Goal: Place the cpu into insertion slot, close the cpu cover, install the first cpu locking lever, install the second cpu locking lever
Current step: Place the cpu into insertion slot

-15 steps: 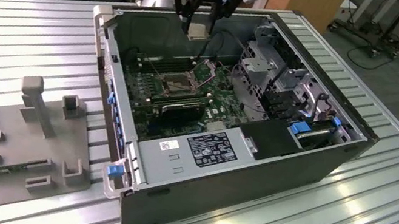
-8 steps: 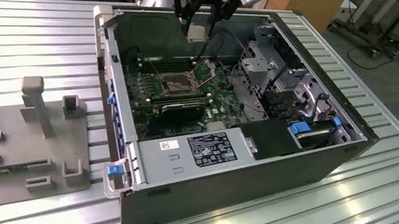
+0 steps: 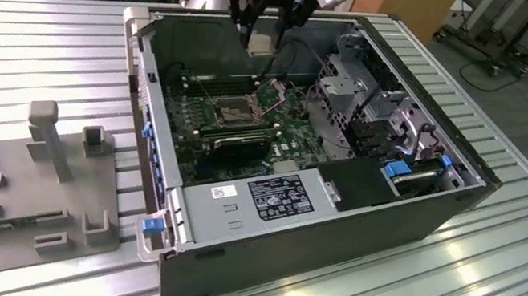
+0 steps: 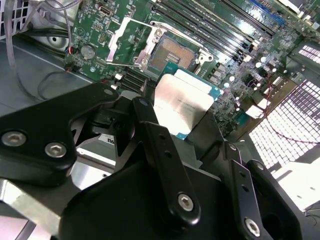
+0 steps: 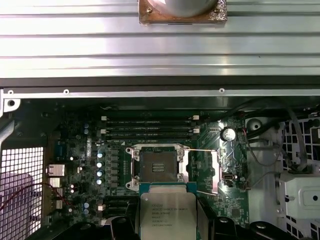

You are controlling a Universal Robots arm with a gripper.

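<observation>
Holds the chip (image 5: 168, 212) pinched flat in the gripper (image 3: 263, 38), high above the board (image 5: 75, 145), with the empty socket (image 5: 158, 166) below, slightly ahead.

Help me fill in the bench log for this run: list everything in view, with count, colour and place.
cpu: one, silvery-grey top, held by the gripper above the motherboard, not in the insertion slot.
insertion slot: one, dark with a silver rim, on the motherboard, empty.
cpu cover: one, silver, swung open beside the insertion slot.
motherboard: one, green, inside the computer case.
computer case: one, black and grey, lying open on the table.
fixture tray: one, grey, on the table, at the exterior view's left of the computer case.
table: one, silver ribbed metal.
gripper: one, black, shut on the cpu above the computer case.
</observation>
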